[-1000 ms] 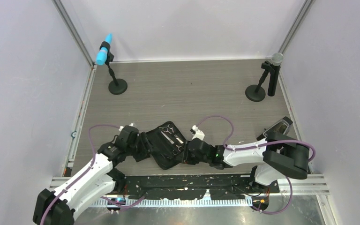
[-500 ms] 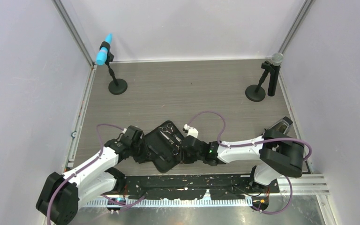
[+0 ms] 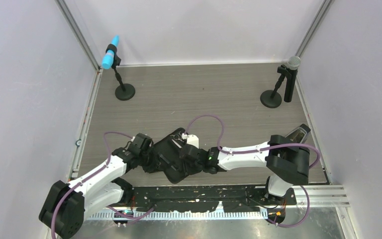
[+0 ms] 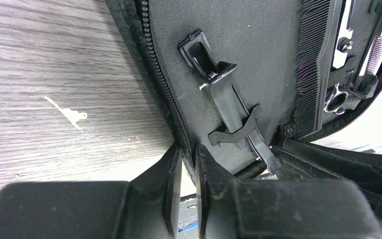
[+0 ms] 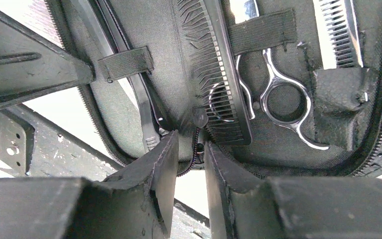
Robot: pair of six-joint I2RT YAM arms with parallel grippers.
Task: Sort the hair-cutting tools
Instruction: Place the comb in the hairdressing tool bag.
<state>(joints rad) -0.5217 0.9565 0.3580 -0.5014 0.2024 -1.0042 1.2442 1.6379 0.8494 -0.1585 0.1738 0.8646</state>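
Observation:
The black zip case (image 3: 168, 160) lies open at the table's near edge between both grippers. My left gripper (image 3: 150, 158) is shut on its left zip edge (image 4: 181, 142); a black clip (image 4: 225, 99) sits under a strap inside, with the comb (image 4: 323, 59) and a scissors ring (image 4: 335, 99) to the right. My right gripper (image 3: 188, 160) is part open around the case's near zip edge (image 5: 195, 149). Above its fingers lie the black comb (image 5: 214, 64), silver scissors (image 5: 281, 97), a toothed scissors blade (image 5: 340, 35) and a slim black clip (image 5: 139, 94), all strapped in. Scissors handles (image 3: 179, 135) show from above.
Two microphones on round black bases stand at the back: a blue one (image 3: 110, 59) at the left and a grey one (image 3: 289, 74) at the right. The metal rail (image 3: 204, 194) runs along the near table edge just below the case.
My right gripper has turned at the case's edge, so less of the scissors shows from above. My left gripper came down slightly and closed on the left edge.

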